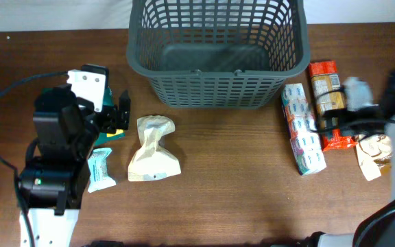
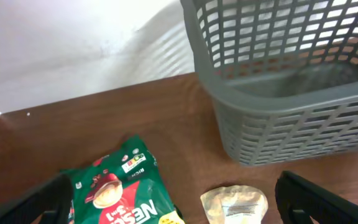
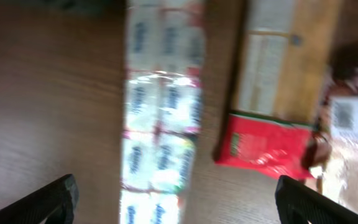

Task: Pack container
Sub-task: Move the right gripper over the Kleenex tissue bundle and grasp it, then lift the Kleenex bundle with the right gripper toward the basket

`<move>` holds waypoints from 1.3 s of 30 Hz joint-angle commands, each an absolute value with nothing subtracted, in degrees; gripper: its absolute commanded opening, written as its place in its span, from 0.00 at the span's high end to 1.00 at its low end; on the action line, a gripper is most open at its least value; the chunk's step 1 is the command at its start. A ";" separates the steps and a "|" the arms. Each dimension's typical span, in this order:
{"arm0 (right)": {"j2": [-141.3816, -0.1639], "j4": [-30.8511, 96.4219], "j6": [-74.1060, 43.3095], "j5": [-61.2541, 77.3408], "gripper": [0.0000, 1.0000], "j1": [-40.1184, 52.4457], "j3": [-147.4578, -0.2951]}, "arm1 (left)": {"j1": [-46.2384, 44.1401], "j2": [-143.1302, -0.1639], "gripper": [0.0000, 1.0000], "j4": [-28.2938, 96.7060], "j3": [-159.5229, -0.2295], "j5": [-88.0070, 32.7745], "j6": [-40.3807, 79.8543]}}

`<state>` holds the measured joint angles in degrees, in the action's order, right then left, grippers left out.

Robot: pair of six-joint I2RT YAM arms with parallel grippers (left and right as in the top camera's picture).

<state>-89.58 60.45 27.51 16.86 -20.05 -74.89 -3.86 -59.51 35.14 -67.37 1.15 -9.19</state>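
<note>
Overhead, the container [image 1: 214,89] stands at the far middle of the counter [image 1: 238,178], with the left pincer [image 1: 118,115] off to its left. From the left wrist, that pincer gapes wide over a green packet [image 2: 120,186], the container ahead to the right. The right wrist view is blurred; the right pincer [image 3: 179,205] spreads apart over a white packet strip [image 3: 160,106].

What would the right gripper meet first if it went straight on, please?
Probably the white-and-blue packet strip, lying nearly centred between the right gripper's open fingers; depth is unclear through the blur.
</note>
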 commanded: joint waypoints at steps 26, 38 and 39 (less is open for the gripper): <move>-97.89 56.95 15.77 3.86 0.01 -10.15 -75.96 | -3.97 -61.82 0.01 34.28 -68.03 4.36 -9.93; -101.69 57.45 15.75 7.07 0.01 -9.76 -75.81 | -3.97 -61.84 0.01 34.26 -67.99 4.36 -9.93; -101.69 57.30 15.75 7.09 0.01 -9.76 -75.79 | -3.97 -61.93 0.01 34.28 -67.99 4.36 -9.93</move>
